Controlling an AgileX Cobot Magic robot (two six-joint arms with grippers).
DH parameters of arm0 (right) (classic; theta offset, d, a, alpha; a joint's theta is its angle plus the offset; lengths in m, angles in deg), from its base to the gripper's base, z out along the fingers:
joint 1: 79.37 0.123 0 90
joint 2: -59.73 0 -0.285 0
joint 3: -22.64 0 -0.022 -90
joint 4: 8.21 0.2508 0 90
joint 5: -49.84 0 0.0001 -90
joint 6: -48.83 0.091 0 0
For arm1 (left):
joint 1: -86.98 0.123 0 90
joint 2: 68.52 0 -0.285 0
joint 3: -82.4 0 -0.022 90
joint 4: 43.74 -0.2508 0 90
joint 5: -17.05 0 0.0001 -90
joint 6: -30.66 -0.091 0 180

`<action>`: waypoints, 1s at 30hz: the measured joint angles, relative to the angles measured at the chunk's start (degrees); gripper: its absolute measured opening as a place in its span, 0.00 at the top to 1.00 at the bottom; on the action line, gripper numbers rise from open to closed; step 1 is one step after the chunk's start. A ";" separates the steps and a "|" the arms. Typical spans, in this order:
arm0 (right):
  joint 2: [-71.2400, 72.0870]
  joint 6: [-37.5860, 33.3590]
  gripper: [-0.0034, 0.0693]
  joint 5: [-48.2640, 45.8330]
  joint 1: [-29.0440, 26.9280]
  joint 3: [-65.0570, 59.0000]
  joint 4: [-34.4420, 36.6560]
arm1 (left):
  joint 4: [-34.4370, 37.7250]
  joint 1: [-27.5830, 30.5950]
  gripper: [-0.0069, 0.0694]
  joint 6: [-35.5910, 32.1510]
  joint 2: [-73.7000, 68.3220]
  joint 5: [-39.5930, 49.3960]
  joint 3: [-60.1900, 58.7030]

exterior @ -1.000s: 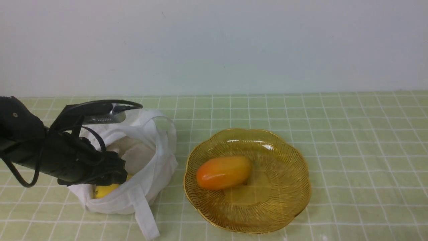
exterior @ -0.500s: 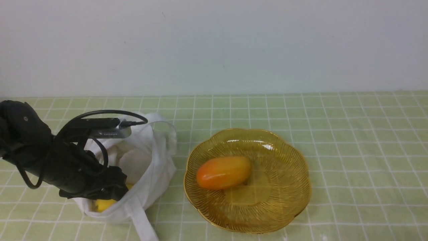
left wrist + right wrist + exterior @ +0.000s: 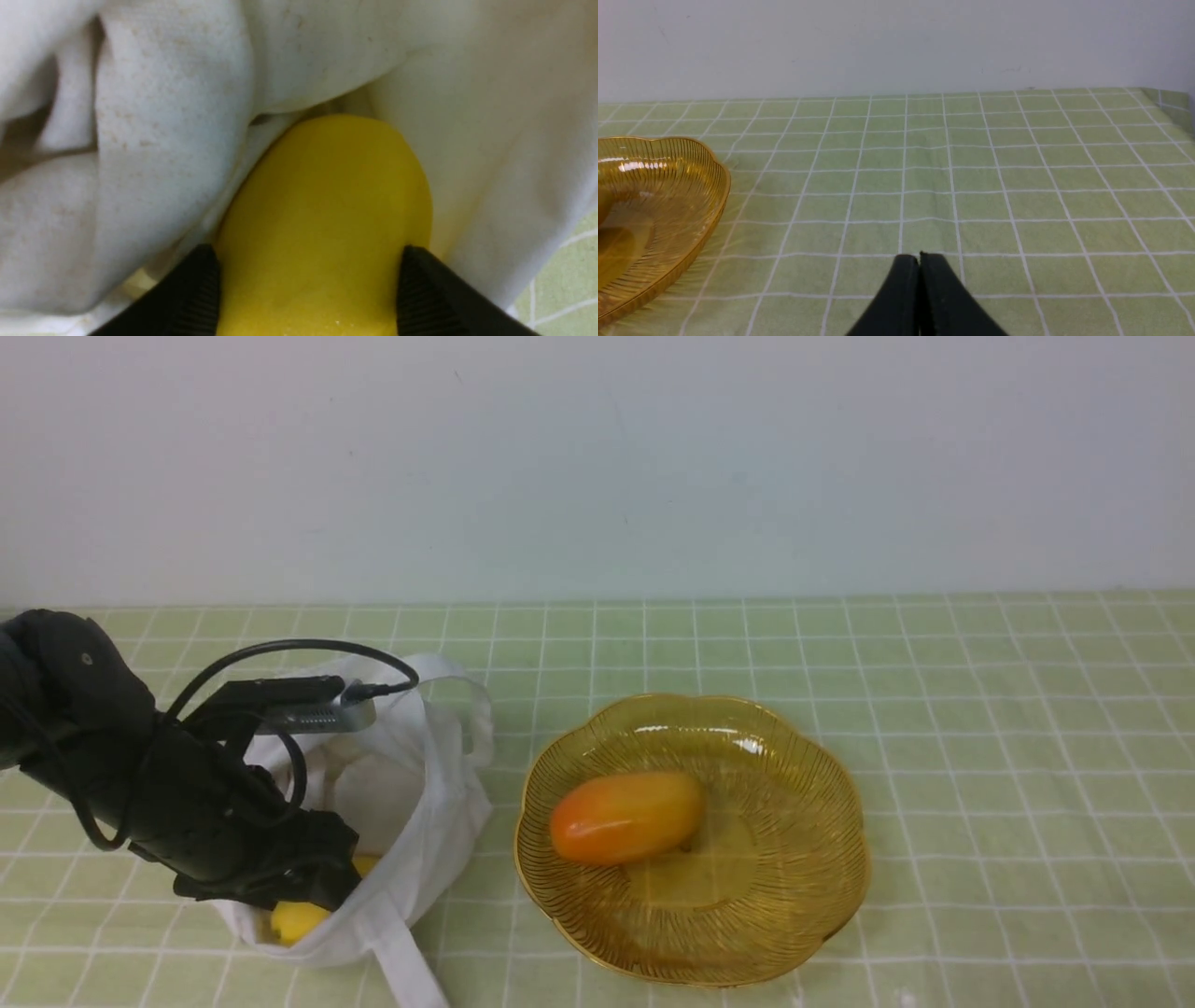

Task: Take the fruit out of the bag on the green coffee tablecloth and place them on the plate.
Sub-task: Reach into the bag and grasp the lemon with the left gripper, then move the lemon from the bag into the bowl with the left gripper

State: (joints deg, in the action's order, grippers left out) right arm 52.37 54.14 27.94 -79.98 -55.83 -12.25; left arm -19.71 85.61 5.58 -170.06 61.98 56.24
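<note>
Left hand (image 3: 313, 885) reaches down into the white bag (image 3: 425, 803), closed on the yellow fruit (image 3: 322, 224).

From where I stand, its black fingers (image 3: 196, 289) press against both sides of the fruit, which lies low in the open bag on the left of the green coffee tablecloth (image 3: 980, 709). Just beside the bag sits the amber plate (image 3: 845, 821), with an orange-red fruit (image 3: 624, 817) lying in it. The right hand (image 3: 919, 261) hangs over bare cloth to the plate's right, fingers pressed together, holding nothing.
</note>
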 joint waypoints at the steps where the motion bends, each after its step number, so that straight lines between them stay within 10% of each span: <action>1: 0.00 0.00 0.97 0.00 0.00 0.00 0.00 | -0.16 0.00 0.34 0.00 0.46 -0.04 0.06; 20: 0.00 0.00 0.97 0.00 0.00 0.00 0.05 | 2.21 -0.58 0.34 -0.78 18.27 0.29 2.20; 30: 0.00 0.00 0.97 0.00 0.00 0.00 0.05 | 16.11 -18.33 0.34 -7.45 16.67 -1.85 6.03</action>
State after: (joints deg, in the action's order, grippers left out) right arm 52.37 54.14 27.94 -79.98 -55.83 -12.21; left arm -3.60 67.28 -1.87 -153.39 60.13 62.27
